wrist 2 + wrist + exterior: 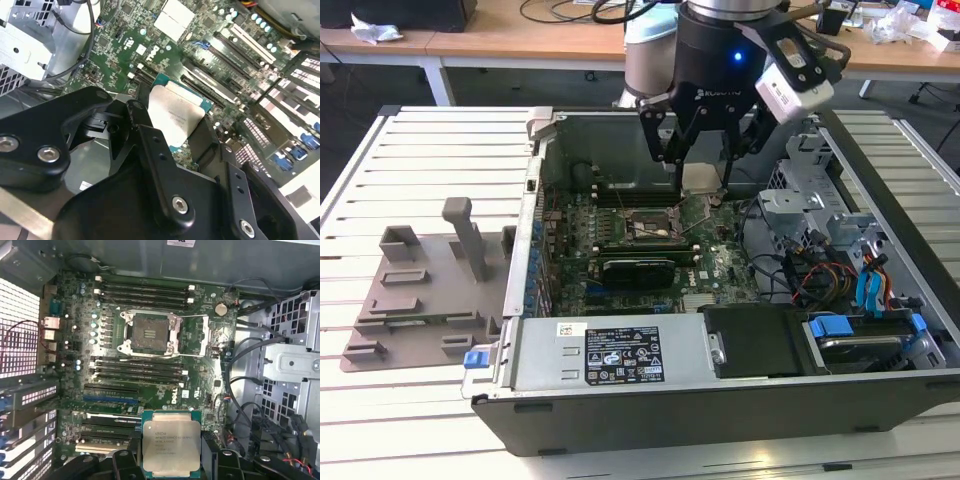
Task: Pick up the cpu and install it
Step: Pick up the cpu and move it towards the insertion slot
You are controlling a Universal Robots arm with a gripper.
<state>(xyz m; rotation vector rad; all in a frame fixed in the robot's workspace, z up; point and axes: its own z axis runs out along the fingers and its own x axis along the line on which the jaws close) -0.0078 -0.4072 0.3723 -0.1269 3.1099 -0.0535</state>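
Claw [698,162] pinched on the cpu [700,178], black fingers [150,150] pressed against two opposite edges, silvery top plain to see in both wrist views. Chip carried in the air inside the open computer case [720,410], over the green motherboard [200,385] and apparently not touching it. Socket [150,332] bare, metal frame standing open, well apart from the chip in the first wrist view; in the exterior view, toward the exterior view's left of the claw and lower. Rows of memory slots [142,290] on either side of the socket, a black graphics card [640,268] nearer the camera.

Case lying on its side on a white slatted surface [420,180], labelled power supply [620,355] along the near edge, metal drive cage [820,220] and coloured cables at the exterior view's right. Grey plastic tray [410,310] with upright posts flat on the surface, just beside the case at the exterior view's left.

Behind, wooden desks [520,30] across the room, loose black cables and a crumpled white sheet [375,30] on top, dark floor below.
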